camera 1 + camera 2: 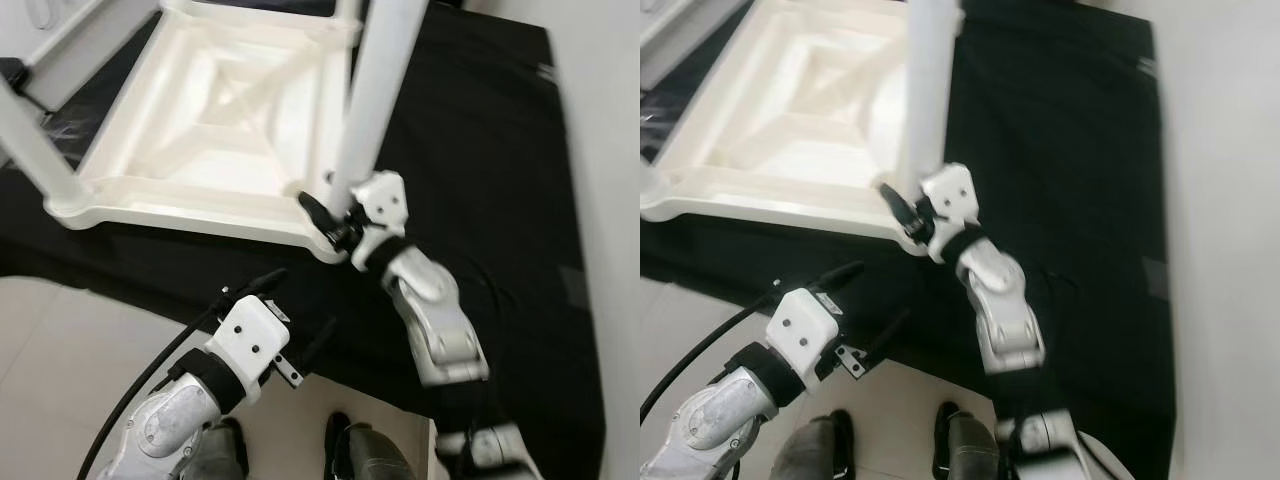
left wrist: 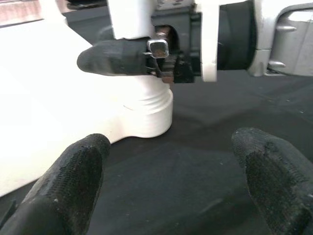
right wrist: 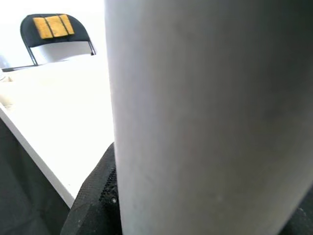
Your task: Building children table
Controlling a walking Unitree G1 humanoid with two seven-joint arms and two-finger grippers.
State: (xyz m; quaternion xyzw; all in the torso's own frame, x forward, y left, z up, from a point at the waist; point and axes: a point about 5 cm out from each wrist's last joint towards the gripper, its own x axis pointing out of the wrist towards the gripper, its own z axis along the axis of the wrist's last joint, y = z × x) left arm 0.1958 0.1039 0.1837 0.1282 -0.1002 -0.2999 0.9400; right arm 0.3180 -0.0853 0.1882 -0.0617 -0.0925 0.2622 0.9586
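Leg-fitting step: the right claw (image 1: pixel 335 215) clamps the white leg (image 1: pixel 375 95) at the tabletop (image 1: pixel 215 110) corner socket; the left claw (image 2: pixel 171 171), fingers apart, waits nearby. Next probably needs twisting.

The right gripper (image 1: pixel 335 215) is clamped round the white leg (image 1: pixel 375 95) at the tabletop's (image 1: pixel 215 110) near right corner, blocking it. Bare black cloth (image 1: pixel 480 150) lies open beyond the tabletop's right edge and along its near edge.
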